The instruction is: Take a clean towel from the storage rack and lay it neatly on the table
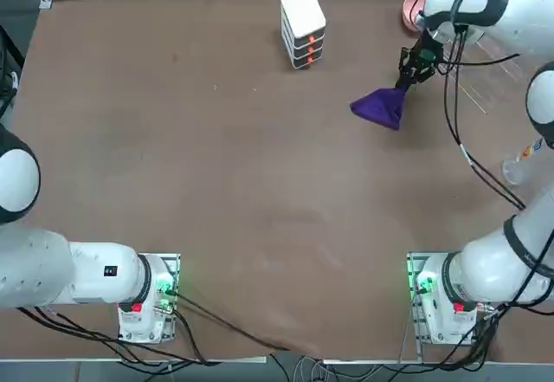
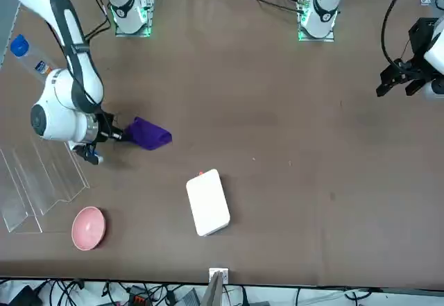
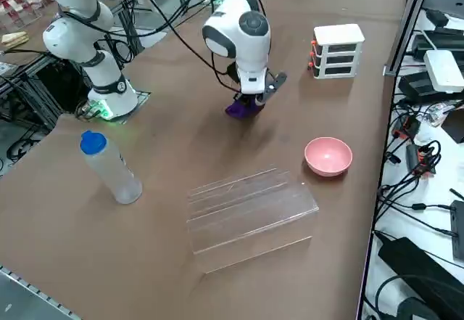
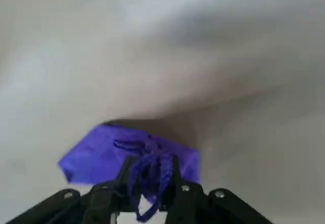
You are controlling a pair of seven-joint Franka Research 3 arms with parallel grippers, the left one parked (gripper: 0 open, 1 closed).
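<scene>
R end effector [image 4: 151, 164] is over the far R part of the counter [image 1: 234, 183], w/ the purple towel [image 4: 94, 155] right at its fingertips. Jaws stand a bit apart, i.e. not clenched; a bunched bit of towel plus a braided purple cord [image 4: 165, 176] sit btwn them. Can't tell if there's any real grip left on the cloth.

Towel: bunched at the fingertips, rest of it fans out past them. In top view it sticks out to the L of the end effector & a bit toward the arm bases, i.e. on the side facing mid-counter, ending in pointed corners. Wrist view: wider part spreads beyond the L finger, smaller part beyond the other, dark shadow alongside. It's folded/gathered, not laid out flat. Can't tell how much of it touches the counter.

Other stuff on the counter: clear storage rack [image 3: 250, 218], well apart from the towel, on the robot's R; pink bowl [image 3: 328, 157] near the rack's far end; white box w/ red-orange marks [image 1: 303, 22] far side, L of the towel; bottle w/ blue cap [image 3: 112, 167] upright, closer to the R arm's base than the rack is.
</scene>
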